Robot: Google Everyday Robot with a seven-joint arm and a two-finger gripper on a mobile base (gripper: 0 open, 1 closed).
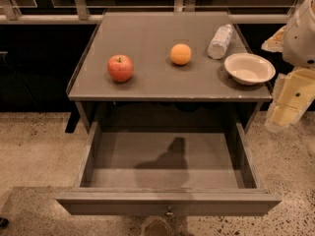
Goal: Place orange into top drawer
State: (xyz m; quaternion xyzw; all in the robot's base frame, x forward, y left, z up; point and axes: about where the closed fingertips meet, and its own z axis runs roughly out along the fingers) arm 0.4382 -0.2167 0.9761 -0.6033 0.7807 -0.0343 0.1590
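I see my arm (304,28) at the far right edge of view, its white rounded joint held high. Beneath it the pale yellow gripper (279,117) hangs tilted down and to the left, touching nothing.

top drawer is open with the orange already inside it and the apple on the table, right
No: the camera view shows the orange on the tabletop near the apple, not in the open top drawer. The claw sits off the table's right edge.
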